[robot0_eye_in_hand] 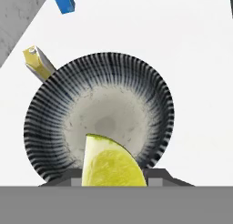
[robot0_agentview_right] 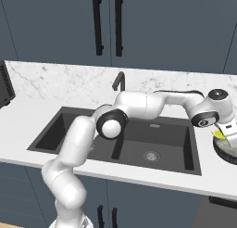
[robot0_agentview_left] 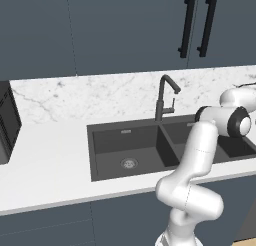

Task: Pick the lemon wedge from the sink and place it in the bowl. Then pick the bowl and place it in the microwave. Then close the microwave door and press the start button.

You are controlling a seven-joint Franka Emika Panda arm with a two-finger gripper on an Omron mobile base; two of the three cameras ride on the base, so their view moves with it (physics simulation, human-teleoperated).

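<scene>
1. Far left on the counter, I see the dark edge of the microwave, well apart from where I am working; it matters only once the bowl is loaded.
2. Next comes the sink, with its faucet at the back. Both drains lie bare, which fits the wedge being with me and not down there.
3. My arm reaches across the right basin toward the counter on the right, so that my claw can hang above the bowl.
4. My claw is narrowed on the lemon wedge, gripped between my fingertips directly over the bowl's hollow, so a release should drop it inside.
5. Past the bowl's rim lie a small yellow-ended stick and a blue object; I cannot tell what they are.
</scene>
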